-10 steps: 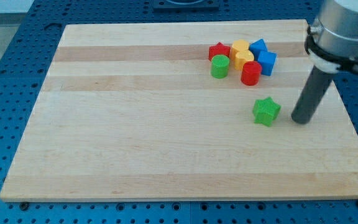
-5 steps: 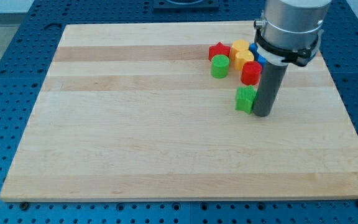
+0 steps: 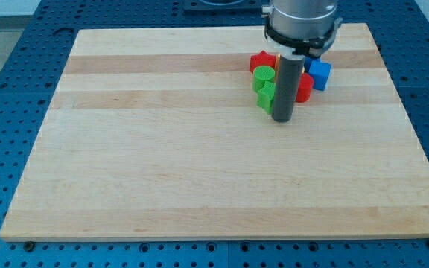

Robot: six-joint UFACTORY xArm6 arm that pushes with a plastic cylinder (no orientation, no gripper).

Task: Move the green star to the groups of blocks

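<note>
Green star (image 3: 265, 97) sits against the green cylinder (image 3: 263, 77), my upright rod's tip (image 3: 281, 119) touching its right side.

Light wooden rectangular board (image 3: 162, 164): lies flat and fills most of the view. Made of glued strips with the grain running from the view's left to right; one darker strip crosses near the view's top.

Blue metal table top with a regular grid of small holes (image 3: 6, 74): under the board, showing on all four sides.

Dark fixture (image 3: 199, 4): at the view's top edge, cut off by the frame; kind cannot be told.
</note>
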